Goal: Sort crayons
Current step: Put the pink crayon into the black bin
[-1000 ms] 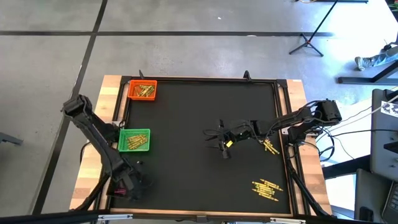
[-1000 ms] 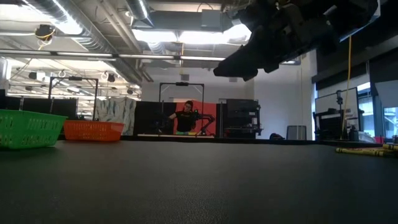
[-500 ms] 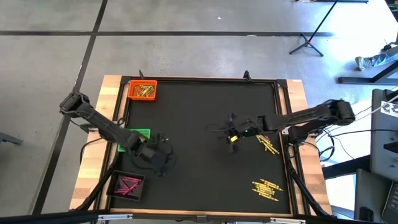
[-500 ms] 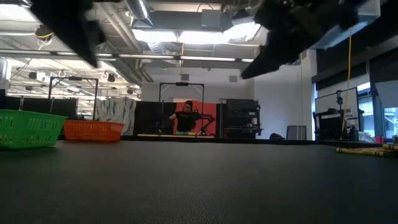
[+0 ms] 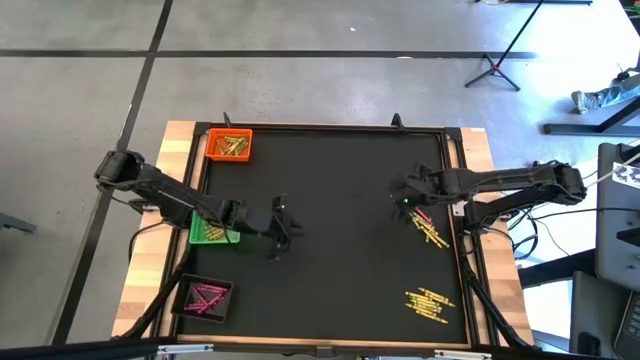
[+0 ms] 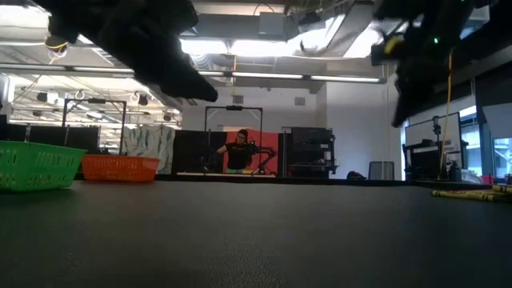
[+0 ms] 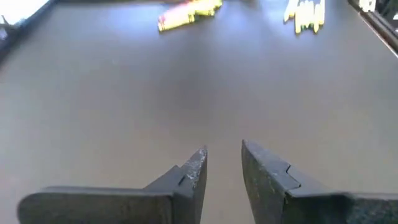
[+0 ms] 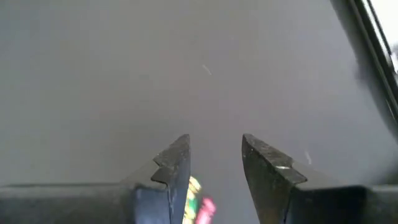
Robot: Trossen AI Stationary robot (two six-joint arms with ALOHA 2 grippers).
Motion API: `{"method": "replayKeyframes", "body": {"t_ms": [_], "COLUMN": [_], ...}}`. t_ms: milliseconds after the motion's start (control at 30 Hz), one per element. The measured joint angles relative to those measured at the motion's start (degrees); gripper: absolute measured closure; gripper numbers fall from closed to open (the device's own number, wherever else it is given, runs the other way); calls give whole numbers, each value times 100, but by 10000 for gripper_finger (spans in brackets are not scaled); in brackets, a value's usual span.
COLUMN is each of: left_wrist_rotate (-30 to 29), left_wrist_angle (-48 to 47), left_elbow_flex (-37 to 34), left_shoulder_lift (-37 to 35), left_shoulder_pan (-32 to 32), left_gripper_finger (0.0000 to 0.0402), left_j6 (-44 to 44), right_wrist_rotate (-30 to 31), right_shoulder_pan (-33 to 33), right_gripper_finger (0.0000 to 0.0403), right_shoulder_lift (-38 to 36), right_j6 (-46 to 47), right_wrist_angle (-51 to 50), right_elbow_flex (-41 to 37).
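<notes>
Loose crayons lie on the black mat in two heaps: a yellow one with some pink [image 5: 430, 230] at the right and a yellow one [image 5: 428, 303] at the near right. Gold crayons fill the orange tray [image 5: 229, 145], and pink ones lie in the black tray [image 5: 205, 298]. My left arm partly covers the green tray [image 5: 208, 232]. My left gripper [image 5: 290, 228] [image 7: 222, 165] hovers left of the middle, open and empty. My right gripper [image 5: 398, 198] [image 8: 214, 155] hangs open beside the right heap, its tips bare. Far back between its fingers shows a yellow and pink spot [image 8: 196, 199]; what it is I cannot tell.
A raised black frame [image 5: 455, 200] runs round the mat, with wooden strips outside it. The mat between the two grippers [image 5: 345, 215] is bare. In the low view a person sits far behind the table [image 6: 238, 152].
My left gripper has swung from over the black tray at the near left toward the table's middle, turning until it points to the right. My right gripper has drawn back from the middle toward the right heap, rising a little and tipping downward.
</notes>
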Motion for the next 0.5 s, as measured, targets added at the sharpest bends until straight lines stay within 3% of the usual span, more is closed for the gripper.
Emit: {"method": "replayKeyframes", "body": {"t_ms": [133,267,367,500], "left_wrist_rotate": [11,-23,-15,-7], "left_wrist_angle": [637,1191,1218,1175], "left_elbow_flex": [-281,-442,-551,-583], "left_shoulder_lift": [0,63,81,109], "left_shoulder_pan": [182,339,333,303], "left_gripper_finger": [317,317,317,317], "left_j6": [477,525,506,476], "right_wrist_rotate": [-92,-774,-1197,-1313], "right_shoulder_pan": [-684,-1329,-1635,-1784], "right_gripper_finger": [260,260,260,260], "right_shoulder_lift": [63,240,503,955], "right_j6": [249,182,130,102], "right_wrist_angle": [-700,-999,-1024,-1248], "right_elbow_flex": [0,-2,-4,-5]}}
